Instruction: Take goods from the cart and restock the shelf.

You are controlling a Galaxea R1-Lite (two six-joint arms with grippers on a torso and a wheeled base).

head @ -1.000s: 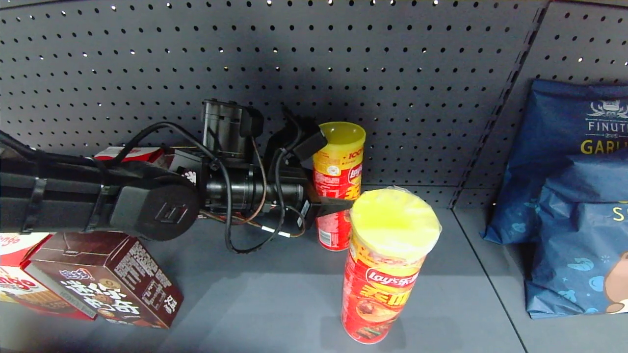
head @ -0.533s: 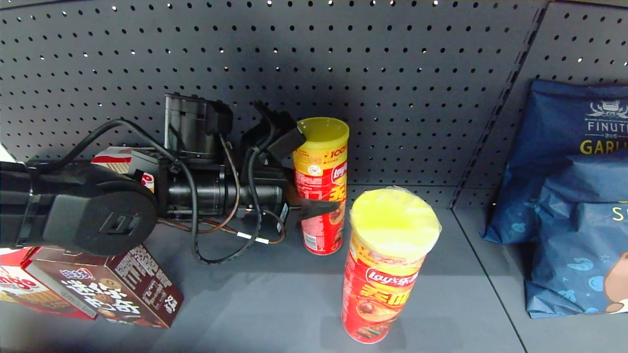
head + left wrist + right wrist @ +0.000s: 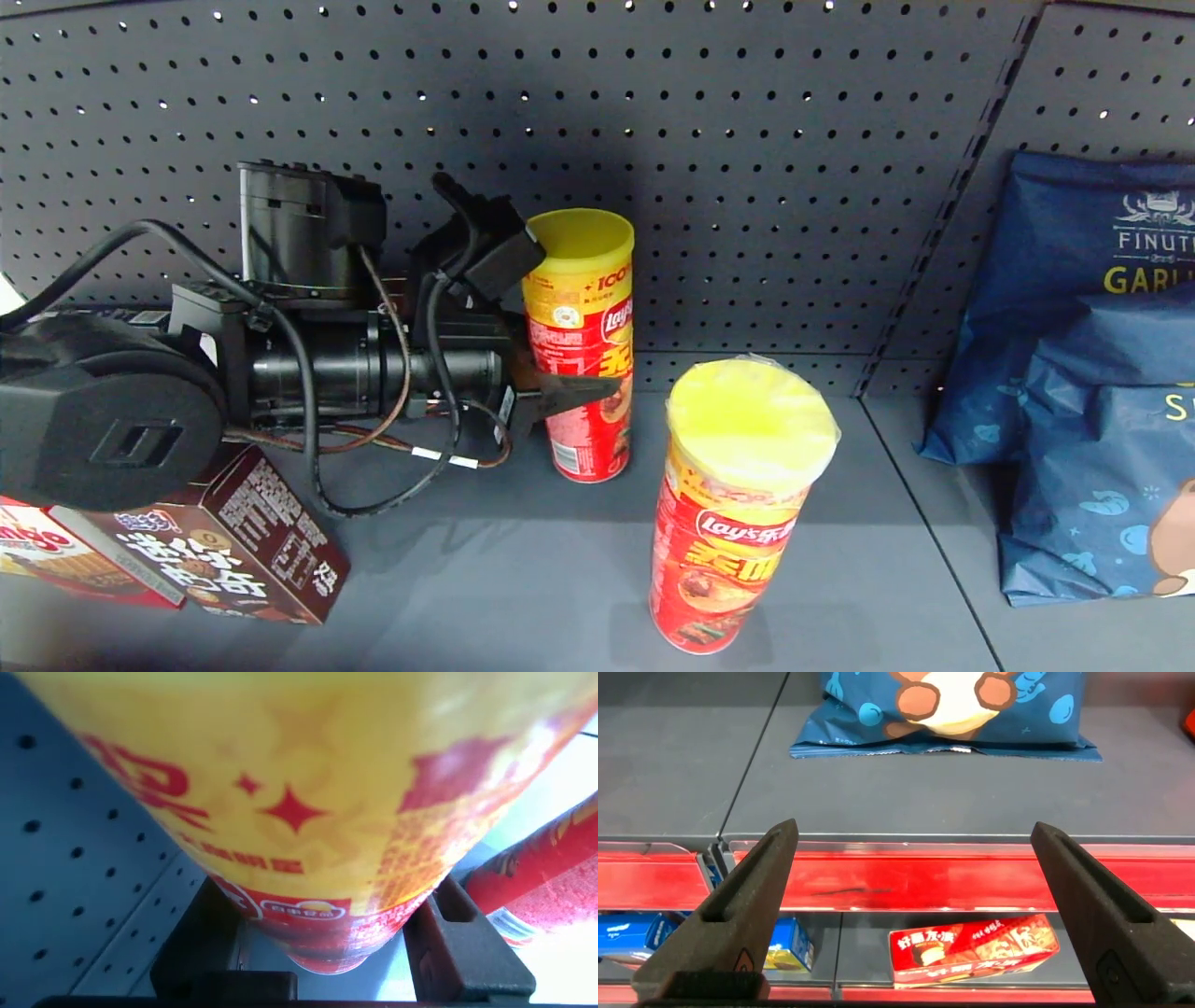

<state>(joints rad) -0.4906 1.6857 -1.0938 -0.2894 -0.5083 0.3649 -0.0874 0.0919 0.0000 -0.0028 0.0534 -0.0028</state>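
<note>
A red and yellow chip can [image 3: 583,345] stands upright near the pegboard at the back of the grey shelf [image 3: 523,579]. My left gripper [image 3: 571,373] reaches in from the left and is shut on its middle. In the left wrist view the can [image 3: 308,812] looms close between the two dark fingers [image 3: 467,943]. A second, matching can [image 3: 738,504] with a film-covered yellow lid stands free, nearer the front and to the right; a sliver of it [image 3: 542,873] shows beside the held one. My right gripper [image 3: 915,905] is open before a lower shelf.
A brown snack box [image 3: 215,541] and a red box [image 3: 37,551] lie at the front left under my left arm. Blue snack bags [image 3: 1083,373] fill the right bay beyond a flat seam. The right wrist view shows a blue bag [image 3: 952,709] and a red price rail [image 3: 906,882].
My left gripper has slid left along the back of the shelf, carrying the chip can with it. The front can has stayed put.
</note>
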